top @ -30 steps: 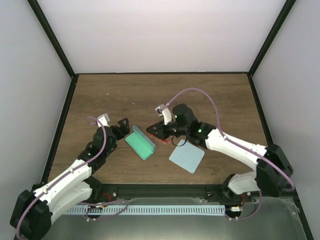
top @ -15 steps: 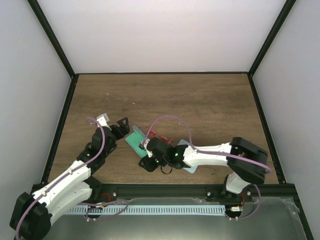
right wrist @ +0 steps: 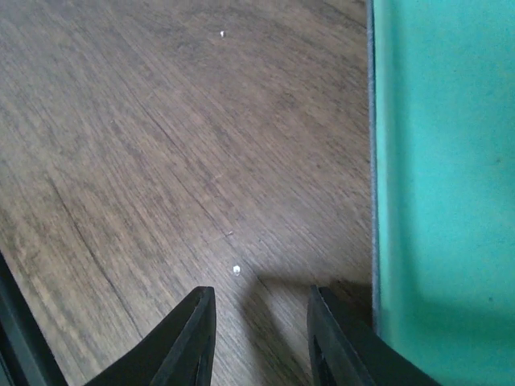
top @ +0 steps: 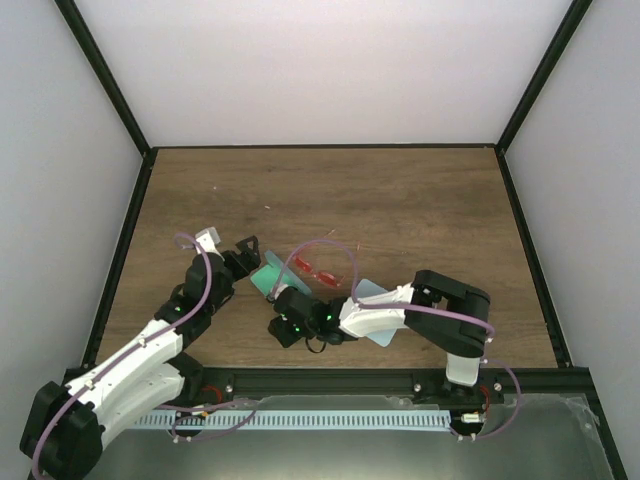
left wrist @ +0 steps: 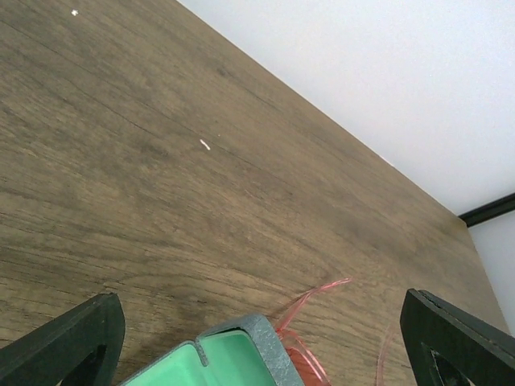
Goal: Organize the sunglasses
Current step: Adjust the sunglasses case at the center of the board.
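The sunglasses, with red lenses and thin pale arms, lie on the wood just right of the open case, grey outside and green inside. In the left wrist view the sunglasses' arms stick out past the case corner. My left gripper stands wide open at the case's far-left end, holding nothing. My right gripper is low over the table at the near side of the case. Its fingers are apart, with only bare wood between them.
A light blue cloth lies right of the sunglasses, partly under my right forearm. My right arm's pink cable loops above the sunglasses. Dark frame rails edge the table, with white walls behind them.
My right arm has swung from beside the sunglasses toward the near edge, ending in front of the case with its jaws a little wider. The left arm has stayed still.
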### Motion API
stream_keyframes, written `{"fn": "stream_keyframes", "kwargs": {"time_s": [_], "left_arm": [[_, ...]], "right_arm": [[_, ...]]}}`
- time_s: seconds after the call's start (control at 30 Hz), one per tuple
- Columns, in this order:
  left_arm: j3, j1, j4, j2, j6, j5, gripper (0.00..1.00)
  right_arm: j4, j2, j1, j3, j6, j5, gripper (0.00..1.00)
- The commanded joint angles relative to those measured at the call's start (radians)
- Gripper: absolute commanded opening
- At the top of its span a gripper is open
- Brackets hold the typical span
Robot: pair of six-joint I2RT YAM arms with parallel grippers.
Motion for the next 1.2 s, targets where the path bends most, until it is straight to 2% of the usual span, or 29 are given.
{"fn": "stream_keyframes", "kwargs": {"time_s": [0.0, 0.3, 0.5, 0.8, 0.97, 1.17], "left_arm": [[0.012, 0.004, 0.020, 0.011, 0.006, 0.007, 0.96], [0.011, 0.004, 0.034, 0.034, 0.003, 0.027, 0.96], [0.010, 0.005, 0.036, 0.038, 0.000, 0.034, 0.96], [0.024, 0.004, 0.008, 0.023, 0.010, 0.004, 0.96], [0.020, 0.004, -0.010, -0.025, 0.015, -0.029, 0.96], [0.021, 0.004, -0.006, -0.009, 0.012, -0.024, 0.96]], "right_arm": [[0.007, 0.009, 0.009, 0.031, 0.017, 0.088, 0.33], [-0.058, -0.062, -0.001, -0.025, 0.028, 0.221, 0.33], [-0.033, -0.041, -0.013, -0.042, 0.025, 0.225, 0.33], [-0.005, 0.055, -0.017, 0.026, 0.016, 0.196, 0.33], [0.018, 0.051, -0.046, 0.003, 0.021, 0.192, 0.33], [0.031, 0.048, -0.090, -0.003, -0.008, 0.169, 0.33]]}}
